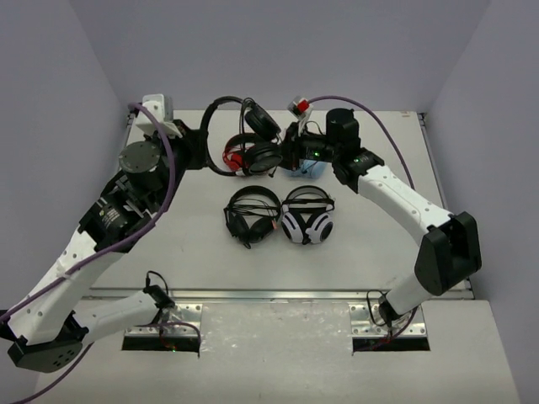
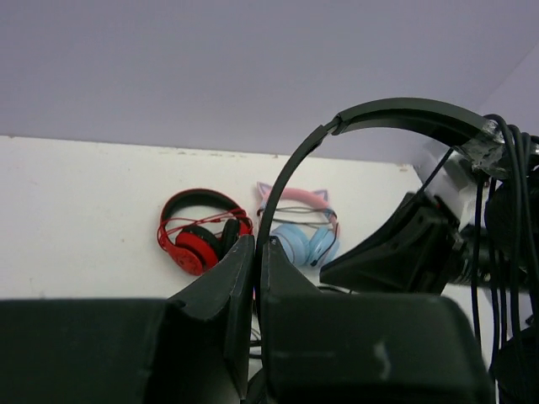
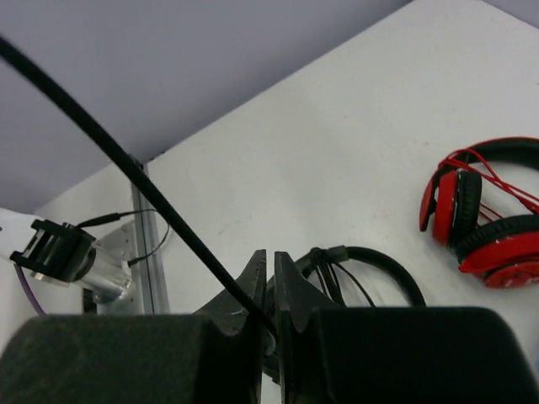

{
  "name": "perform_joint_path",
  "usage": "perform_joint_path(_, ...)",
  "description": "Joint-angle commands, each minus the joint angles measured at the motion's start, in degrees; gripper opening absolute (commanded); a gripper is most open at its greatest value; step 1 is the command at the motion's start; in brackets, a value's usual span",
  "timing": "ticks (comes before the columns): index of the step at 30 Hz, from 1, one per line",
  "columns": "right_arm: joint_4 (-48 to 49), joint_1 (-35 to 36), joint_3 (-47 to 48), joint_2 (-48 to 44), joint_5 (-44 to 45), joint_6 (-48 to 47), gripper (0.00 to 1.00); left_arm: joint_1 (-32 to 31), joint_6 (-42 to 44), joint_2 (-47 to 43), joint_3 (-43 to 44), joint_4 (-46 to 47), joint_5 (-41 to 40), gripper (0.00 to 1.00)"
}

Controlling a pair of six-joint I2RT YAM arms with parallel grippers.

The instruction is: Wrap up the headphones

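The black headphones (image 1: pixel 263 123) hang above the back of the table between my two grippers. My left gripper (image 1: pixel 205 140) is shut on their thin headband (image 2: pixel 396 114), which rises from between the fingertips (image 2: pixel 257 240) and arcs to the right. Several turns of the thin black cable (image 2: pixel 498 177) are wound round the band's far end. My right gripper (image 1: pixel 290 150) is just right of the cups. In the right wrist view the cable (image 3: pixel 126 164) runs taut from the upper left into the narrow gap between the jaws (image 3: pixel 270 255). Beyond them is the wrapped headband (image 3: pixel 396 269).
A red-and-black pair (image 1: pixel 232 157) (image 2: pixel 198 240) (image 3: pixel 488 227) lies on the table below the held pair. A blue and pink pair (image 1: pixel 301 172) (image 2: pixel 303 240) sits under my right wrist. A bigger black pair (image 1: pixel 251 215) and a white-and-black pair (image 1: pixel 307 220) lie mid-table.
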Motion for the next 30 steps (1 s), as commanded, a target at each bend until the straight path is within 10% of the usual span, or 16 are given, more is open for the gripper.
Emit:
perform_joint_path(1,13.78,1.1,-0.96,-2.41,-4.01,8.82,0.09,-0.26,-4.27,2.35,6.9,4.33,-8.24,0.0)
perform_joint_path(30,5.45,14.81,-5.11,-11.56,16.56,1.01,0.02,3.16,-10.0,19.23,15.02,-2.63,-32.44,0.0)
